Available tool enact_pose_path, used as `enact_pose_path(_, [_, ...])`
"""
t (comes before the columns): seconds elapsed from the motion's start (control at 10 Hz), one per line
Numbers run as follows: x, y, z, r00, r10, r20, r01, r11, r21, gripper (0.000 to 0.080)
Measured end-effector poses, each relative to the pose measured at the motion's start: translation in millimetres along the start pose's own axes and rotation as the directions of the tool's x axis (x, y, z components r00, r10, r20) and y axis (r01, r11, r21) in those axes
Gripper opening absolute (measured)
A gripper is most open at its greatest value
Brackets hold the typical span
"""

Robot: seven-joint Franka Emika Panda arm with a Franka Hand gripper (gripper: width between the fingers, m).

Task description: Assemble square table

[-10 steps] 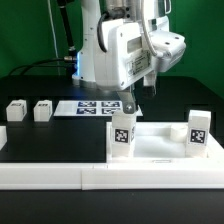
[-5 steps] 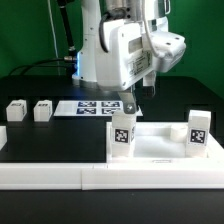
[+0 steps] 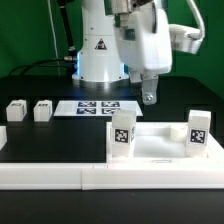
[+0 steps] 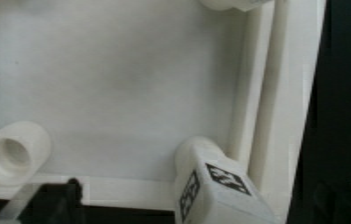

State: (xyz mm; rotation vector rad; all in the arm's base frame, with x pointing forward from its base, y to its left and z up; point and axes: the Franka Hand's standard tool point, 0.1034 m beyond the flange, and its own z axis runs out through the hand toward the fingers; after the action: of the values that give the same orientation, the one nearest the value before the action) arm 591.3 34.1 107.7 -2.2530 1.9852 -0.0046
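Your black table fills the exterior view, with the white Panda arm rising at its far side. Along the near edge lies the long low white rail.

Just behind the rail, toward the exterior view's right, lies the square panel, flat on the table. The wrist view looks down on its plain white surface.

Farther back, the marker board lies flat near the arm's base.

Two upright legs stand on the panel with their tags facing the camera, one at its side toward the exterior view's left and one at its side toward the right. You cannot tell from here whether they sit in sockets. One tagged leg also shows in the wrist view, near the panel's raised edge.

Two loose legs sit side by side on the table, well apart from the panel, at the exterior view's left.

Your gripper hangs above the panel's far part, clear of everything. Its fingers are spread wide and carry nothing; one dark finger shows in the wrist view, near a round socket.
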Motion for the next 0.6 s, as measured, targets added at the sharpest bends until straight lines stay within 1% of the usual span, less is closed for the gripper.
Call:
enact_pose_path(0.2, [1.3, -0.1, -0.1, 0.991, -0.137, -0.001, 0.137, 0.991, 0.000, 0.0649])
enact_pose_path(0.3, [4.3, 0.3, 0.7, 0.964, -0.265, -0.012, 0.265, 0.964, 0.005, 0.0649])
enact_pose_path(0.4, [9.8, 4.4, 4.1, 0.900, -0.435, -0.037, 0.436, 0.900, 0.007, 0.0649])
enact_pose_path(0.5, [10.3, 8.1, 7.3, 0.827, -0.560, -0.049, 0.561, 0.828, -0.004, 0.0649])
enact_pose_path(0.6, [9.5, 10.3, 10.0, 0.709, -0.703, -0.054, 0.704, 0.710, -0.018, 0.0649])
